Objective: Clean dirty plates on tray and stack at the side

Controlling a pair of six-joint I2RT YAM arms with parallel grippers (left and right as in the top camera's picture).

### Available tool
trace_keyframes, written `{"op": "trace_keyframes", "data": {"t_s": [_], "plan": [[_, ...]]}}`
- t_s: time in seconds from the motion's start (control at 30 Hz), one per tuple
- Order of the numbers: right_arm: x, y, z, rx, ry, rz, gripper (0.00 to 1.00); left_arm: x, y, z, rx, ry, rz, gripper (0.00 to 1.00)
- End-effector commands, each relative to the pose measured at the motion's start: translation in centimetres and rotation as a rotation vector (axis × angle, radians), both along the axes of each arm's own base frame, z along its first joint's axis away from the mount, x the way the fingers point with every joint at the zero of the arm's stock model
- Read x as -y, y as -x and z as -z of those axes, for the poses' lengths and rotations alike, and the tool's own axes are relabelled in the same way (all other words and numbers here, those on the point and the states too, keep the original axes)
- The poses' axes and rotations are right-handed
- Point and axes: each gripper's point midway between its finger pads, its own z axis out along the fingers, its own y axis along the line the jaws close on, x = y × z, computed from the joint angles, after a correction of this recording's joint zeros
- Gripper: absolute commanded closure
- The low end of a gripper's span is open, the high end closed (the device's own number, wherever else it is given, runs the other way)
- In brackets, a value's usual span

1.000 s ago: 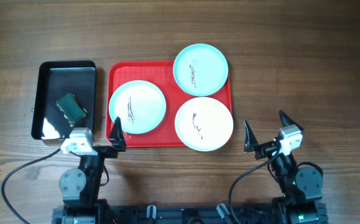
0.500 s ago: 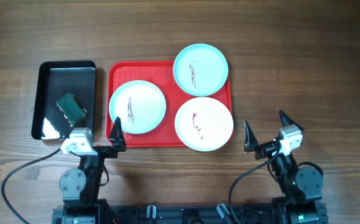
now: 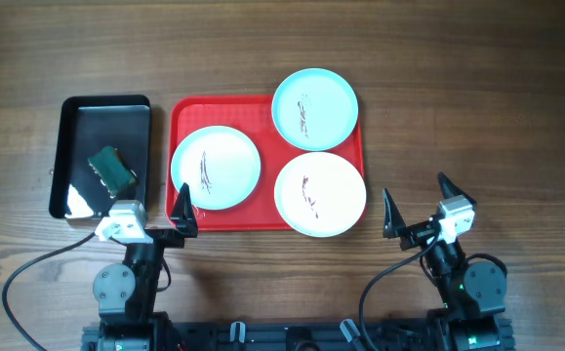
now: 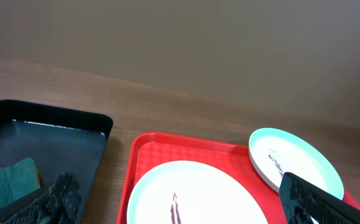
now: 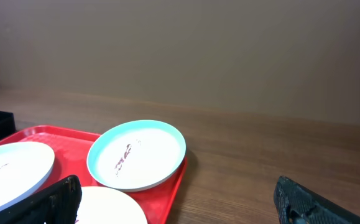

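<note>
Three pale mint-white plates with dark-red smears lie on the red tray [image 3: 186,107]: one at the left [image 3: 216,167], one at the back right [image 3: 315,108], one at the front right [image 3: 320,194]. My left gripper [image 3: 155,205] is open and empty, near the tray's front left corner. My right gripper [image 3: 417,207] is open and empty, over the wood right of the tray. The left wrist view shows the left plate [image 4: 195,196], the back plate [image 4: 295,162] and the tray [image 4: 161,152]. The right wrist view shows the back plate [image 5: 136,154] and the tray [image 5: 68,140].
A black tray [image 3: 101,154] holding a green sponge [image 3: 111,168] stands left of the red tray; both show in the left wrist view, tray [image 4: 49,134] and sponge [image 4: 9,182]. Bare wooden table [image 3: 477,117] spreads to the right and back.
</note>
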Motion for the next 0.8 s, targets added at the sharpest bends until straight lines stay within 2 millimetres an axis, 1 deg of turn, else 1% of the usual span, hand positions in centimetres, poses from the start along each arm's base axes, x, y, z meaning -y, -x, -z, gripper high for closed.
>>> {"op": "trace_keyframes", "data": {"t_s": [0.0,0.7,0.77], "plan": [[-0.25,0.13,-0.26,0.011,-0.007,-0.013,0.0,0.37,0.07,0.1,0.0,-0.018,0.02,0.0],[-0.07,0.08,-0.26,0.011,-0.007,-0.002,0.0,0.37,0.07,0.1,0.0,-0.019,0.02,0.0],[-0.27,0.14,-0.33,0.014,-0.009,-0.015,0.0,0.84,0.12,0.03,0.0,0.012,0.046,0.0]]}}
